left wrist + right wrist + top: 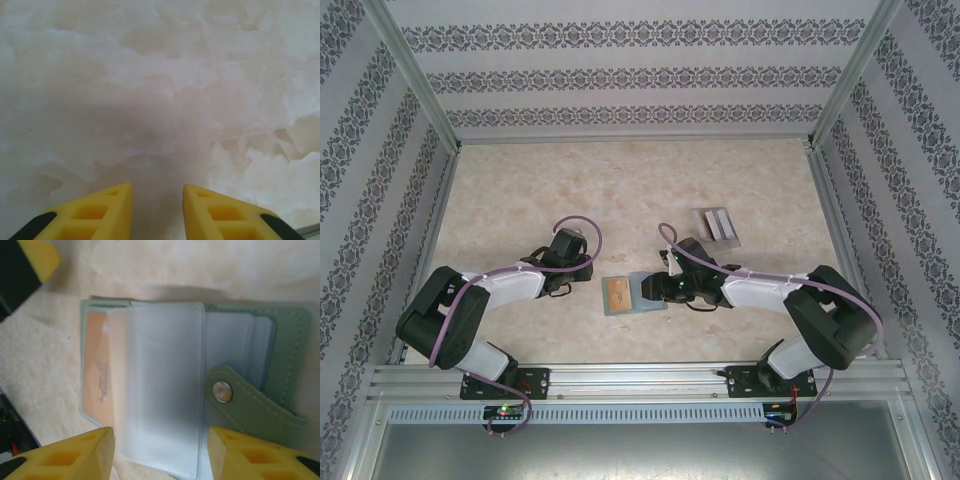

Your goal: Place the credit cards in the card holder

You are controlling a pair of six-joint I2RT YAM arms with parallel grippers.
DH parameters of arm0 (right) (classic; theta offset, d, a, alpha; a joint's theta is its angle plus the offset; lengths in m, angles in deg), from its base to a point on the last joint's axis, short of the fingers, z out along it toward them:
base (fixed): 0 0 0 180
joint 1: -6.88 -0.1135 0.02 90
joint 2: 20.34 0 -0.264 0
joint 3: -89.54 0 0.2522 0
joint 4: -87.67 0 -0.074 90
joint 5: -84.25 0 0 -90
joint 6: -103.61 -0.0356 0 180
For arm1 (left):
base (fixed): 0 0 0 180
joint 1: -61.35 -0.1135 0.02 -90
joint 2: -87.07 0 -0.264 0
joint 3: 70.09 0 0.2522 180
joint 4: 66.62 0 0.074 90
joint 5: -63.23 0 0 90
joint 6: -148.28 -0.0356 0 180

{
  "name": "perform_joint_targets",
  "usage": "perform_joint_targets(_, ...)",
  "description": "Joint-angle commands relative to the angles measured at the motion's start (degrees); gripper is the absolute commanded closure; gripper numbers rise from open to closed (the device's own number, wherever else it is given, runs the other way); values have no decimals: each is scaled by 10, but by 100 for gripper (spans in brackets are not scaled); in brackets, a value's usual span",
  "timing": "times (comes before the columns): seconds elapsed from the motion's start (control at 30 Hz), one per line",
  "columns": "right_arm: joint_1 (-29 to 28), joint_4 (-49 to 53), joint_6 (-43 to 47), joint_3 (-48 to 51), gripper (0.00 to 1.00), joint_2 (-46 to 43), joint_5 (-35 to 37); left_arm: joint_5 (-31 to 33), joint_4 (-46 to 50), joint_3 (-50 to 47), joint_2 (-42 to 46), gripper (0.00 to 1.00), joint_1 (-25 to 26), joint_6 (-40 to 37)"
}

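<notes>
- The card holder (pixel 648 300) is seen lying open on the bench (pixel 620 180), near the front edge and between the two arms, closer to the right one.
- In the right wrist view, the card holder (pixel 292 350) is shown spread flat, with its sage-green cover on the outside and paler pockets inside.
- A tan-orange credit card (pixel 95 370) is seen in the left half of the holder, its right part covered by a frosted sleeve (pixel 155 390).
- From above, the same tan-orange credit card (pixel 618 293) is seen as a small orange patch on the holder's left side.
- The closing tab (pixel 255 410) is laid across the lower right of the holder, with a round metal snap (pixel 222 391) at its end.
- The right tool (pixel 665 285) is held low at the holder's right edge.
- The right tool (pixel 160 440) is open, its yellow fingers spread to either side of the frosted sleeve. Contact with the sleeve cannot be told, and nothing is seen clamped.
- The left tool (pixel 568 248) is positioned to the left of the holder and apart from it.
- The left tool (pixel 157 200) is open, with only bare bench (pixel 150 75) between its yellow fingertips.
- A clear rack (pixel 717 226) is seen further back on the right of the bench, well apart from the holder. Its contents are too small to be made out.
</notes>
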Motion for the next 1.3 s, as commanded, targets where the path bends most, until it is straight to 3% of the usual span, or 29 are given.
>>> perform_joint_targets(0.0,-8,-13,-21,-14,47,26,13,2,-9,-1,5,68,-7,7)
perform_joint_targets(0.83,-35,-52,-62,-102,48,88,-73,0,-16,-10,7,67,-14,21)
perform_joint_targets(1.07,-35,9,-35,-82,47,34,3,-2,-13,-16,19,67,-25,21)
perform_joint_targets(1.27,-32,4,-35,-60,47,55,40,-15,-14,-13,7,66,-26,24)
